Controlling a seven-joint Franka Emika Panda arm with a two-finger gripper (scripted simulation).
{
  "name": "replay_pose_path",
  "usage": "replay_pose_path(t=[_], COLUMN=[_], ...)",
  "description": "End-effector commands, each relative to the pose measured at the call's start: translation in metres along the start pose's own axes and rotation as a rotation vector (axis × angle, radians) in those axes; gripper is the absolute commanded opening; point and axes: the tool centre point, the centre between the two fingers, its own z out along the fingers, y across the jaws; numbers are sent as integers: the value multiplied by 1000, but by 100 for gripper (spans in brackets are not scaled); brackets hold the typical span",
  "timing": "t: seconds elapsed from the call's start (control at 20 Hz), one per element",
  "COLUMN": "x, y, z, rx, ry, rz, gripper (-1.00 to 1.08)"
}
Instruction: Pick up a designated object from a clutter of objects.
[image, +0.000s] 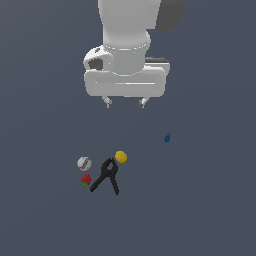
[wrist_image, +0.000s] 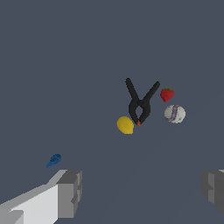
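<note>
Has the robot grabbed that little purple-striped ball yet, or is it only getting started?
Only getting started. Nothing looks done: the striped ball lies on the floor beside the strawberry and the black clamp. The gripper hangs open and empty above the clutter, off to the exterior view's right of the ball. Left to do: move over the ball, descend, close on it and lift, without catching the yellow lemon.

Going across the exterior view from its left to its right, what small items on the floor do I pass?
Striped ball → strawberry → black clamp → yellow lemon → small blue thing. The striped ball and strawberry sit almost level left to right, so their order is close.
</note>
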Motion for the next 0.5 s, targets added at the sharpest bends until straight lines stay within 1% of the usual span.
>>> replay_pose_path(t=[0.0, 0.15, 0.45], x=[0, 0, 1], y=[0, 2, 14], z=[0, 0, 0], rx=[0, -5, -29], ry=[0, -1, -3], rz=[0, 3, 22], gripper=[100, 100, 100])
